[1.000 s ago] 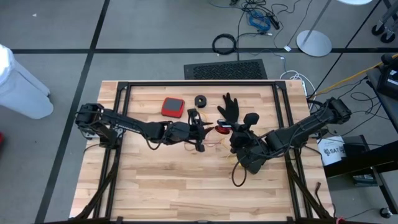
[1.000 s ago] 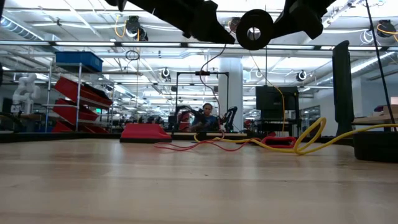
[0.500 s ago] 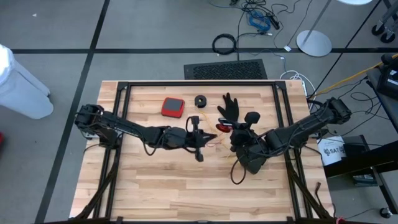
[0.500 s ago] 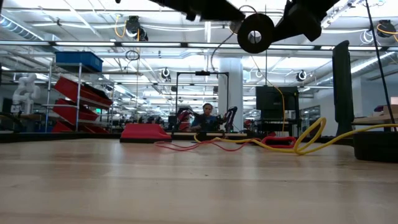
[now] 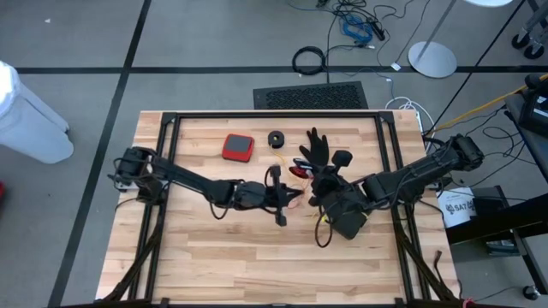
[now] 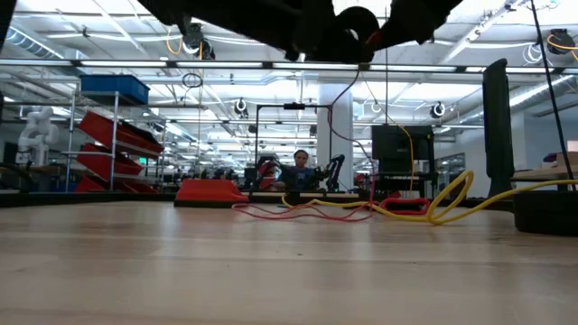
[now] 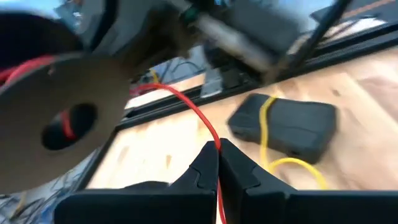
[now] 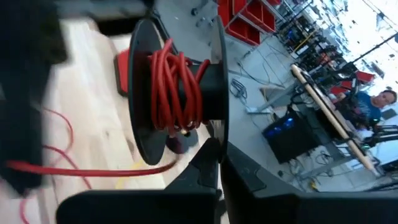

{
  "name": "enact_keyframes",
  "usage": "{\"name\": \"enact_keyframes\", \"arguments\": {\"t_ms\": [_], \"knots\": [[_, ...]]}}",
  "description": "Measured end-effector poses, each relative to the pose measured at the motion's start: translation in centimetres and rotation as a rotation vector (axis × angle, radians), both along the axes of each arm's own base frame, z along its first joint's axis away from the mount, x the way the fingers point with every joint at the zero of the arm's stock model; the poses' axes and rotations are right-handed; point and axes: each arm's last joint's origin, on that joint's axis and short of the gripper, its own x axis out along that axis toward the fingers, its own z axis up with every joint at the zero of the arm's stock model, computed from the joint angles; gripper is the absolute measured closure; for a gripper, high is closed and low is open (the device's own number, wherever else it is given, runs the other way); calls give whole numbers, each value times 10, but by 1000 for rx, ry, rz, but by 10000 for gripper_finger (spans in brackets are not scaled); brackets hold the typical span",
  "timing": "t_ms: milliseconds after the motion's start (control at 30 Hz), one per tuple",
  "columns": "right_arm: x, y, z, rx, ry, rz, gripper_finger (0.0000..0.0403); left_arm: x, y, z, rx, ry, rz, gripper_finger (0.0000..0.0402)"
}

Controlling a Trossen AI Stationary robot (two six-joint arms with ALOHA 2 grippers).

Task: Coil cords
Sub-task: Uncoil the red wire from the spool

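A black reel (image 8: pixel 177 93) with red cord wound on its core hangs above the table's middle, with my right gripper (image 8: pixel 217 152) shut on it. In the high view the reel (image 5: pixel 342 158) shows beside a black glove (image 5: pixel 318 147). From the reel the red cord (image 7: pixel 186 102) runs to my left gripper (image 7: pixel 217 149), which is shut on it just to the near side of the reel (image 5: pixel 288 195). The cord's slack (image 6: pixel 298 209) lies on the tabletop. A yellow cord (image 6: pixel 442 203) lies looped on the table to the right. My left gripper pinches the red cord's free run (image 7: pixel 213 140) between its two fingertips, a short way from the reel. The fingers reach in nearly level from the table's left, and the cord rises from them to the reel. My right gripper holds the reel by the rim of one flange (image 8: pixel 219 134), pinched between its fingers. It comes from the table's right and holds the reel clear of the table.
A red square pad (image 5: pixel 238 147) and a second small black reel (image 5: pixel 276 138) lie toward the far edge. A black box (image 7: pixel 283 127) with the yellow cord over it lies near the right arm. The near half of the wooden table (image 5: pixel 223 265) is bare.
My left gripper has moved toward the table's right and near edges and sunk a little. The reel has turned in my right gripper: a second ago the low view showed its face and hole, now it shows more edge-on. The red cord's hanging run has shifted.
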Motion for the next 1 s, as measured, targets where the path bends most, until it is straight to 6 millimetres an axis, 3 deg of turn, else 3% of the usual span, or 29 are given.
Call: {"name": "enact_keyframes", "arguments": {"t_ms": [233, 500, 633, 867, 1000], "knots": [[6, 2, 6, 32, -66, 29, 403, 2, 15, 0, 19, -7, 90, 400], [0, 11, 6, 46, -46, 85, 403, -6, 38, -23, 109, 250, 287, 400], [-8, 10, 3, 69, -15, 66, 403, -12, 42, -24, 160, 313, 372, 400], [-21, 2, -9, 150, 72, -8, 403, -24, 41, 7, 146, 237, 393, 401], [-21, -5, -10, 150, 79, -41, 403, -27, 27, 28, 88, 126, 280, 401]]}}
